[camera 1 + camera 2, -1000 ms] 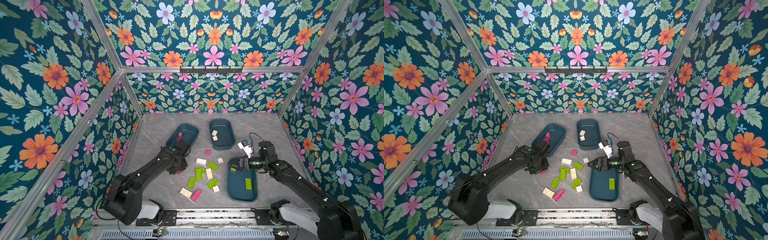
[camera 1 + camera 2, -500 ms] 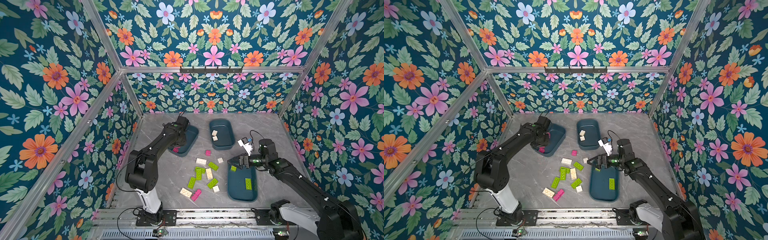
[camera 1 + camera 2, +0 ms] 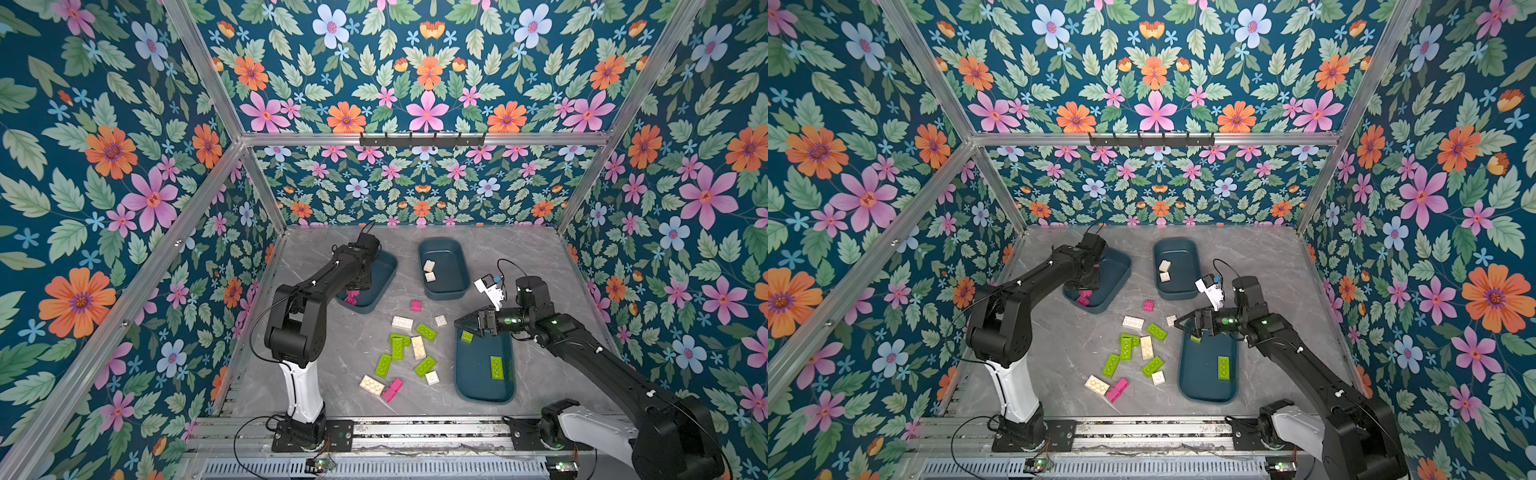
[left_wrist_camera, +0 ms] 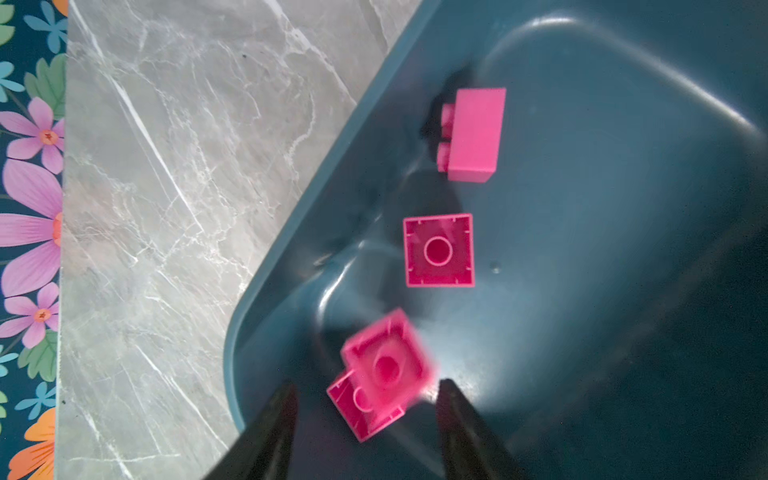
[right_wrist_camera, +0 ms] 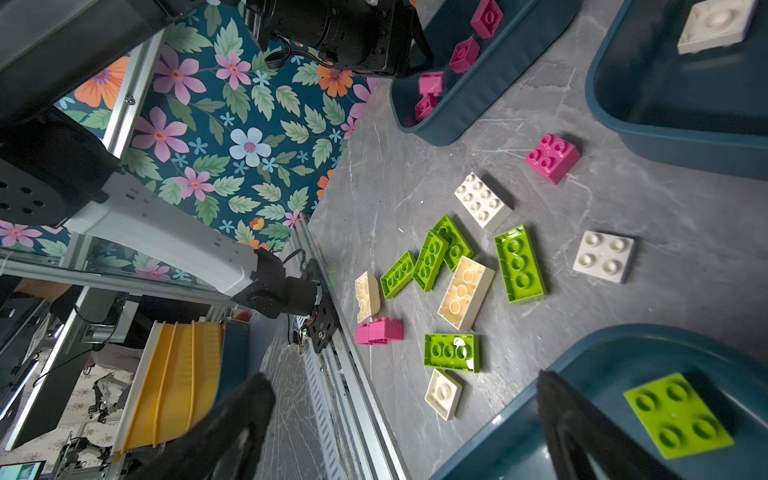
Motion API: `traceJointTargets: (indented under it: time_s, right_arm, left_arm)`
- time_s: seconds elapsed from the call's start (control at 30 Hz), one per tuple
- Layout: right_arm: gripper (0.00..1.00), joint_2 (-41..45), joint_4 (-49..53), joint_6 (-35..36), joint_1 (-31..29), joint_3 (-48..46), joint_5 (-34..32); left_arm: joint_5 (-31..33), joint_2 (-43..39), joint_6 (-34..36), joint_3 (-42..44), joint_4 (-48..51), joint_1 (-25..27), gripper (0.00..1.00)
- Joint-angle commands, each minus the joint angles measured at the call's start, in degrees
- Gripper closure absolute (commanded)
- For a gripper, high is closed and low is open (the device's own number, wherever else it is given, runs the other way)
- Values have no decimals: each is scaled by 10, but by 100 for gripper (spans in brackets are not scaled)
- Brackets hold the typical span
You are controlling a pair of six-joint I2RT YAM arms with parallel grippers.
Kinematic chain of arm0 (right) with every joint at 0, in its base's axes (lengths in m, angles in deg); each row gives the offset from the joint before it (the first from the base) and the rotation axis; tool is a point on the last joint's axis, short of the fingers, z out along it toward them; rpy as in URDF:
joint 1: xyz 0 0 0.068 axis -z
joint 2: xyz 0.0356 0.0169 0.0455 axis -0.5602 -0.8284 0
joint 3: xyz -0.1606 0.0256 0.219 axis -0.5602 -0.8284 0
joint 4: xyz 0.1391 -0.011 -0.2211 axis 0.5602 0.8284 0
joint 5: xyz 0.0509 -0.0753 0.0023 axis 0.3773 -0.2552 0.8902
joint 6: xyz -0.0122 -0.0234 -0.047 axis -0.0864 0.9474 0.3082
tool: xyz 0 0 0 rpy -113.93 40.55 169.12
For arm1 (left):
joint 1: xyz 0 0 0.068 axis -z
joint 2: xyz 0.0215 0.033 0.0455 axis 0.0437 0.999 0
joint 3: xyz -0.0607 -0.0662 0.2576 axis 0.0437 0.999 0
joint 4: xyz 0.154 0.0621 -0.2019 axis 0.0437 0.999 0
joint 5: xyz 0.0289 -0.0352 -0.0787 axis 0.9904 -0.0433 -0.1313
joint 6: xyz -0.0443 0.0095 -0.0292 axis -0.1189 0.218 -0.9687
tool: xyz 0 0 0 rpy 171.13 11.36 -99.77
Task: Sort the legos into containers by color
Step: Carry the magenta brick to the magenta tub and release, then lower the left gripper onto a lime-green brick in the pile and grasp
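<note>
**Q:** What is on the left side?

**A:** My left arm reaches over the far-left dark teal plastic tub (image 3: 384,266). On its wrist camera the left gripper (image 4: 368,386) has its jaws parted and nothing clamped. A blurred magenta-pink square brick (image 4: 386,361) sits just past the tips, inside the tub, overlapping another pink one. Two sharper pink bricks lie further in.

**Q:** Which step is that?

**A:** I judge it a drop-off: a pink brick going into the pink tub.

**Q:** And the right side?

**A:** The right gripper (image 3: 465,323) is spread wide and empty, over the far end of the near-right teal tub (image 3: 482,386). That tub holds a small lime green square brick (image 3: 466,336) and a lime green oblong brick (image 3: 496,368). The middle teal tub (image 3: 446,249) holds two cream-white bricks.

**Q:** What comes next?

**A:** Most of the sorting is left — the loose legos (image 3: 417,347) lie clustered on the grey marbled table (image 3: 332,353) between the tubs. I would lift each arm clear and go for a loose piece. The left takes the lone pink square brick (image 3: 416,305) near its tub, and the right takes a green one. Several touch, so the jaws need a brick with free sides.

**Q:** Does any camera show something the others miss?

**A:** In both top views the arm hides the left gripper's tips, so only its wrist camera shows them apart. The right wrist view shows an upturned green oblong brick (image 5: 519,264) lying hollow side up — hard to tell from above.
</note>
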Motion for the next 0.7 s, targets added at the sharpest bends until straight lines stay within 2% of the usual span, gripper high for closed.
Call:
traceJointTargets:
  time_s: [0.0,0.17,0.3,0.67]
  right_arm:
    - [1,-3,7,14,0,5,-2]
    - [1,-1,7,14,-1,0,1]
    - [1,2,6,12,0,-5,2]
    - [1,5,4,11,0,-16,9]
  left_arm:
    - [-1,-19,0,-2,21,1,36]
    - [-54,-90,-16,38,40,13,28]
    - [-80,-154,-45,95,62,38,26]
    - [-145,-291,-180,264,57,183,23]
